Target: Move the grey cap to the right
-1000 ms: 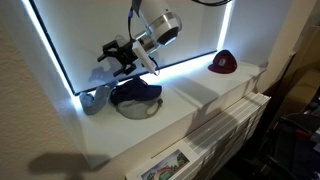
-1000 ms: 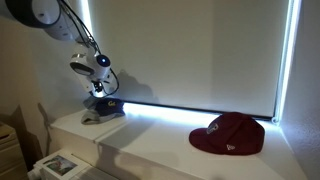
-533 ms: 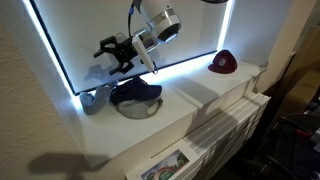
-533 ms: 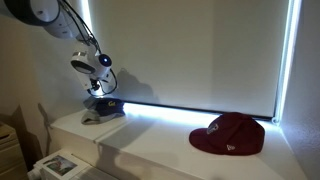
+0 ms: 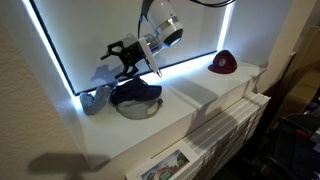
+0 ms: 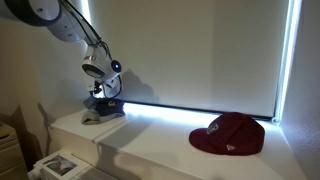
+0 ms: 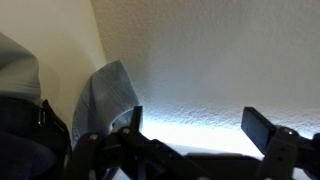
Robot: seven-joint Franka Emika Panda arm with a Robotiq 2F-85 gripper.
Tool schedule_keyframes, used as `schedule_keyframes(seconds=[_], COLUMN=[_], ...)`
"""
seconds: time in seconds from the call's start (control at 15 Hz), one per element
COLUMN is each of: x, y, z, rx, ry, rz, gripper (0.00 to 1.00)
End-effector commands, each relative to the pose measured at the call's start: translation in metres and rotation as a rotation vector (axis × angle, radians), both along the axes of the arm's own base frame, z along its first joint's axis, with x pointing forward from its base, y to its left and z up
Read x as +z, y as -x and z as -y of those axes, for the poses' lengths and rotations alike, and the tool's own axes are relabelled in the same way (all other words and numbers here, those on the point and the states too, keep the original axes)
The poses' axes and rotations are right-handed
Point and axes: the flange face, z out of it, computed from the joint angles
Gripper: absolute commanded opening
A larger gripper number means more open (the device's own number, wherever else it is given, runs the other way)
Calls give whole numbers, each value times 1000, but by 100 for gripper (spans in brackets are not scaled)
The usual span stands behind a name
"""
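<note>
My hand (image 5: 127, 66) hung open and empty just above the navy cap (image 5: 137, 94), jaws spread wide in the wrist view. The grey cap (image 5: 93, 100) sat on the tabletop (image 5: 190, 100) tucked against the navy cap, on the side away from the maroon cap (image 5: 223, 62). So it lay below my hand and off to that side. It looked soft, with a rounded crown of pale cloth. I could not tell its long axis.

White ledge (image 5: 200, 95) under a backlit blind (image 5: 100, 25). At one end, gripper (image 5: 124, 62) poised above dark navy cap (image 5: 136, 94); grey cap (image 5: 93, 100) just beside it, toward the corner. Maroon cap (image 5: 222, 63) well apart, at the opposite end. Printed sheet (image 5: 165, 165) near the bottom edge.
</note>
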Motion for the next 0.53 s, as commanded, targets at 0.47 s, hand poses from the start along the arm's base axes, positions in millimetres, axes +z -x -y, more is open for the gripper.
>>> schedule_keyframes(seconds=[0.47], x=[52], y=[22], z=[-57], rx=[-295], ry=[250], rz=[-214], gripper=[100])
